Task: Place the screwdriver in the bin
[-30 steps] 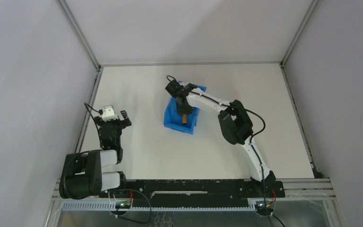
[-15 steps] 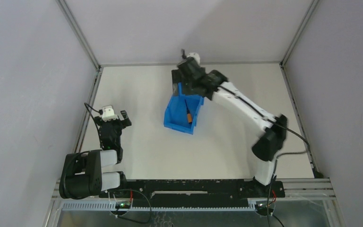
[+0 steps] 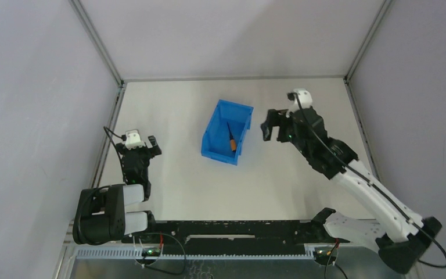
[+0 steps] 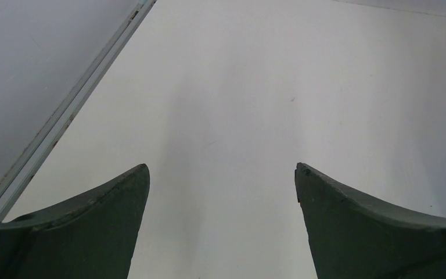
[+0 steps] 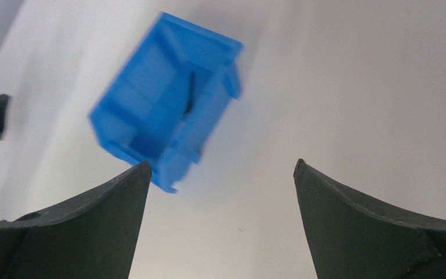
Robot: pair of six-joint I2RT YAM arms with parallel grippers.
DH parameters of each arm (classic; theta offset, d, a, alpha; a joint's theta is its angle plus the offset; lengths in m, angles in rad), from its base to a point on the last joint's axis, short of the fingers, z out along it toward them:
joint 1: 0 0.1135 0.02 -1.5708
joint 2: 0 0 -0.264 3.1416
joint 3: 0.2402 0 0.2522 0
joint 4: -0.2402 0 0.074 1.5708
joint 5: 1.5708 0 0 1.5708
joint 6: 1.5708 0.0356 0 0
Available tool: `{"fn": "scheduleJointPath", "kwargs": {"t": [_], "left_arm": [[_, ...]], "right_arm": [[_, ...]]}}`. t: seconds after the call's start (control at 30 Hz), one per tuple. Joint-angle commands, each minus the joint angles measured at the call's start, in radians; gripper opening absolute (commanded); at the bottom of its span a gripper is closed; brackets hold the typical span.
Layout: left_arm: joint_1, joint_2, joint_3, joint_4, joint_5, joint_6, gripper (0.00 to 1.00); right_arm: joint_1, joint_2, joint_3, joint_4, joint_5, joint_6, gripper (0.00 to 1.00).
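At the left edge of the table [image 3: 180, 186] we see the left gripper [image 3: 141, 144], low over the surface about midway between the near and far edges. Its wrist camera shows the two dark fingers [image 4: 93, 215] spread wide apart, with only bare white table between them and a metal frame rail running along the left.

Further right, near the middle of the table and somewhat toward the far edge, stands the bin [image 3: 212, 136]. It is set at a slight angle to the table's edges, its lower scooped end pointing to the near side. The screwdriver [image 3: 231, 136] lies inside it on the floor of the bin, along the right-hand wall, its orange handle toward the scooped end and its thin black shaft pointing toward the far end.

To the right of the bin, apart from it and above the table, we find the right gripper [image 3: 272, 126], turned toward the bin. In its wrist view the fingers [image 5: 360, 221] stand wide apart and hold nothing. The bin [image 5: 151, 110] appears blurred beyond the left finger, with the screwdriver [image 5: 190, 96] showing only as a dark streak inside.
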Motion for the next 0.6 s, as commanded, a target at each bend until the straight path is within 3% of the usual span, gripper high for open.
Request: {"fn": "scheduleJointPath", "kwargs": {"t": [0.0,0.27,0.57], "left_arm": [[-0.003,-0.017,0.048,0.040,-0.003,0.009,1.00],[-0.004,-0.017,0.048,0.040,-0.003,0.010,1.00],[-0.003,-0.017,0.048,0.039,-0.003,0.009,1.00]], "right_arm": [[-0.074,-0.169,-0.214,0.177,0.034,-0.005,1.00],[-0.163,-0.353,-0.615,0.278,0.065,0.135,1.00],[-0.179,-0.299,-0.700,0.326,0.046,0.155,1.00]]}}
